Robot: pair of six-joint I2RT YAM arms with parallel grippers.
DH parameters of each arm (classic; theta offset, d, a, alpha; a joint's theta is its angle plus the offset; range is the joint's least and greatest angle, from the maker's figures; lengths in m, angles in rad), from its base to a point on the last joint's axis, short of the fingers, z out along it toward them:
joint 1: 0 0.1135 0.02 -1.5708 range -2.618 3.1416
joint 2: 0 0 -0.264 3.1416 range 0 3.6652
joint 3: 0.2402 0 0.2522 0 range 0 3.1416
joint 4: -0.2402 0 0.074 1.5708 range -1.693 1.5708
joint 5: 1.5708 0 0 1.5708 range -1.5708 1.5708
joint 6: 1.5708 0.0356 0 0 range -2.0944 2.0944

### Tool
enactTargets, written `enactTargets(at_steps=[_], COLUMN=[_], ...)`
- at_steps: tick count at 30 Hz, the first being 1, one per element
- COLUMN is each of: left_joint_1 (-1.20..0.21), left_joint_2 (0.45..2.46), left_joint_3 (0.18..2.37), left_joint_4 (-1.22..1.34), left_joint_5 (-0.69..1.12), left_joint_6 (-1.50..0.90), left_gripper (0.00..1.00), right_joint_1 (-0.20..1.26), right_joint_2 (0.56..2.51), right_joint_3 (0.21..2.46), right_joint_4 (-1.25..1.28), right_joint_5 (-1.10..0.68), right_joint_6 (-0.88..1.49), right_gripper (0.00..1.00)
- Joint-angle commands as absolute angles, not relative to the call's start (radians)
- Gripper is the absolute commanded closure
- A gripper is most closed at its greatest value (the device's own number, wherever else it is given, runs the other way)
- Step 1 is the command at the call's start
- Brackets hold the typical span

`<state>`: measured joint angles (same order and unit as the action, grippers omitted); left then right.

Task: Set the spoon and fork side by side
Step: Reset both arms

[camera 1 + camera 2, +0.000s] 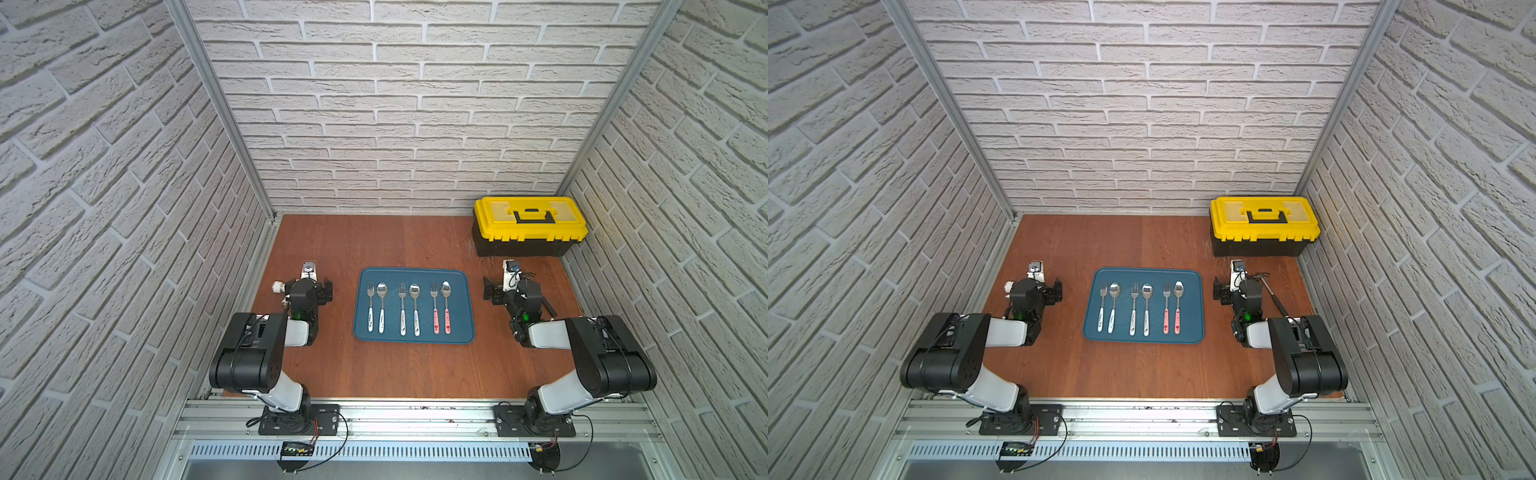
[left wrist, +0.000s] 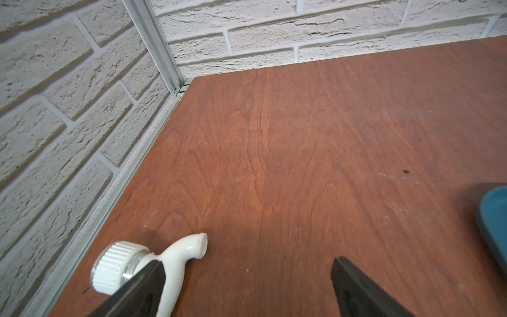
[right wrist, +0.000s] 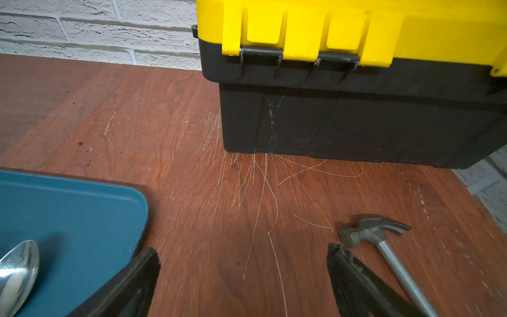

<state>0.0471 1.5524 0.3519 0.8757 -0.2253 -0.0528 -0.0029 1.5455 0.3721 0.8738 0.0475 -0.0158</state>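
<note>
Wooden bench (image 1: 415, 374) walled in white brick. In its far right corner, a shut toolbox (image 1: 530, 226), yellow lid over black body. At mid-bench, a blue tray (image 1: 461, 332). Off the tray's left side, the left tool (image 2: 248, 260); off its right side, the right tool (image 3: 243, 248). Both spread wide over bare wood, gripping nothing. Near the right edge, beside the right tool, a small hammer (image 3: 375, 230), steel head toward the toolbox. On the tray, three fork-and-spoon pairs in a row, handles toward the near edge, each fork just left of its spoon, apart: left fork (image 1: 370, 307) and left spoon (image 1: 382, 305), white-handled; middle fork (image 1: 402, 307) and middle spoon (image 1: 415, 307), white-handled; pink fork (image 1: 435, 307) and pink spoon (image 1: 446, 305). By the left edge, beside the left tool, a white plastic fitting (image 2: 153, 260) with ribbed cap.
</note>
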Motion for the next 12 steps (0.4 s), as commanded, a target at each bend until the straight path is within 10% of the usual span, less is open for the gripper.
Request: enactTargets(at_steps=[1,12], left_joint_1=[0.042,0.044], left_joint_2=[1.553,1.554], left_joint_3=[0.367,0.369], left_joint_4=[0.922,0.92], left_joint_5=[-0.232,-0.228], left_joint_6=[-0.044,-0.044], left_gripper=[0.02,0.02], right_joint_1=[-0.002,-0.002], right_joint_2=[1.543,1.543], right_joint_3=[0.373,0.374], right_joint_4=[0.925,0.925], right_joint_5=[0.052,0.052], right_joint_6=[-0.017,-0.018], right_gripper=[0.01,0.01])
